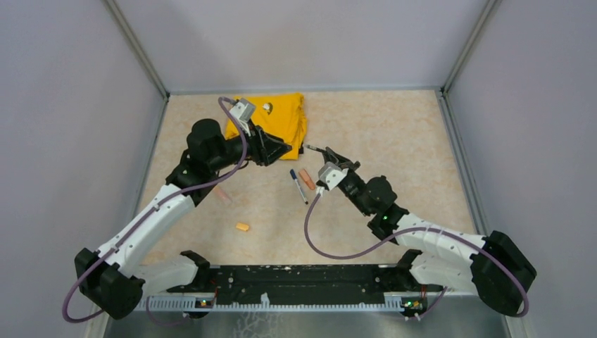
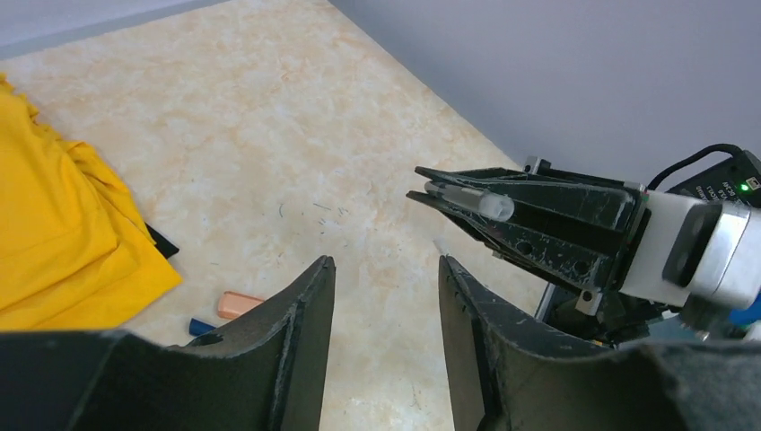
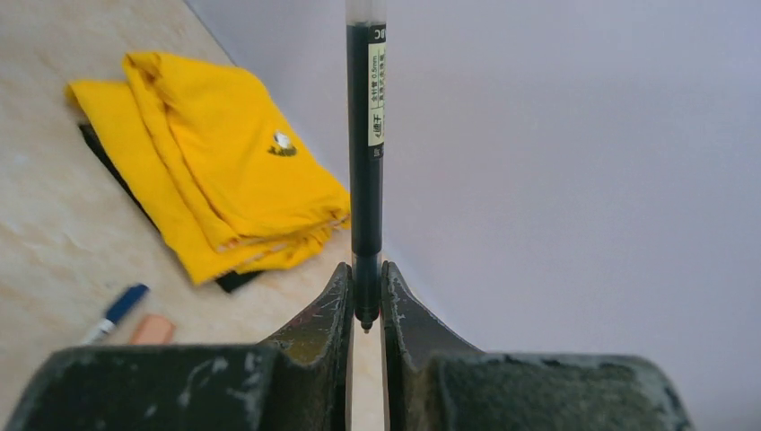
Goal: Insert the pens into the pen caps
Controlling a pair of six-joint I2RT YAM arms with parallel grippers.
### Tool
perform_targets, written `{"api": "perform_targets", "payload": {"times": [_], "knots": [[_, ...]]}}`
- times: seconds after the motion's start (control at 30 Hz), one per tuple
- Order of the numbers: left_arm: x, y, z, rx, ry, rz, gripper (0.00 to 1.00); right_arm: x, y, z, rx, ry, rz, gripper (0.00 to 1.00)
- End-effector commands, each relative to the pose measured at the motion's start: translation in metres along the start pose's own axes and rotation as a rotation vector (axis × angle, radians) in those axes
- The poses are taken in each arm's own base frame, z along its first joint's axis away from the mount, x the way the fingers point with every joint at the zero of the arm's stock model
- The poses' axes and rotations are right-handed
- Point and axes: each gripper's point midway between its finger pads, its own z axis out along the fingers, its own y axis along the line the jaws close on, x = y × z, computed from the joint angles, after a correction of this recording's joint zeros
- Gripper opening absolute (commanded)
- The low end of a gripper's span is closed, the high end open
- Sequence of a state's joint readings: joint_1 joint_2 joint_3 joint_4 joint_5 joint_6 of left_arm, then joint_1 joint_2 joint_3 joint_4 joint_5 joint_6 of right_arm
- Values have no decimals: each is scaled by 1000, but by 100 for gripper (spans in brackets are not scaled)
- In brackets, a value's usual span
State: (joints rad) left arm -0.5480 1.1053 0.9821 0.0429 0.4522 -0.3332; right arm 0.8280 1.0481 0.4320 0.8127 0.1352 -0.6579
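Observation:
My right gripper (image 3: 364, 269) is shut on the tip end of the thin dark pen (image 3: 365, 153), which sticks out beyond the fingers; in the top view the gripper (image 1: 328, 156) holds the pen (image 1: 313, 148) above the table, pointing left. My left gripper (image 2: 386, 262) is open and empty, facing the right gripper (image 2: 538, 215) a short way off; in the top view it (image 1: 285, 148) sits by the cloth. On the table lie the silver-white pen (image 1: 300, 189) with the dark blue cap (image 1: 292, 172) on its end, an orange marker (image 1: 306, 178) beside it, a second orange marker (image 1: 222, 195) and the light orange cap (image 1: 242, 227).
A folded yellow cloth (image 1: 281, 116) lies at the back of the table, just behind my left gripper. Grey walls close the table on three sides. The arm bases and a black rail (image 1: 296, 282) run along the near edge.

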Motion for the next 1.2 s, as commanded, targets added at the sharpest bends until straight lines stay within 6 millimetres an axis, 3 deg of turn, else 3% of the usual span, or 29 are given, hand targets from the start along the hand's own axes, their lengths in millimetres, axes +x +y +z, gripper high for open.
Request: {"api": "perform_targets", "payload": {"times": [0.0, 0.27, 0.47, 0.87, 1.17], "knots": [[-18, -12, -5, 29, 6, 64, 53, -22, -22, 2, -44, -27, -501, 0], [-34, -23, -5, 67, 57, 148, 58, -20, -19, -2, -236, 86, -871, 0], [-17, -27, 4, 154, 167, 186, 58, -29, -6, -3, -330, 102, -1043, 0], [36, -38, 20, 249, 342, 222, 55, -51, -5, 2, -335, 52, -1070, 0], [51, -32, 30, 232, 379, 241, 52, -53, -1, 3, -339, 41, -1069, 0]]}}
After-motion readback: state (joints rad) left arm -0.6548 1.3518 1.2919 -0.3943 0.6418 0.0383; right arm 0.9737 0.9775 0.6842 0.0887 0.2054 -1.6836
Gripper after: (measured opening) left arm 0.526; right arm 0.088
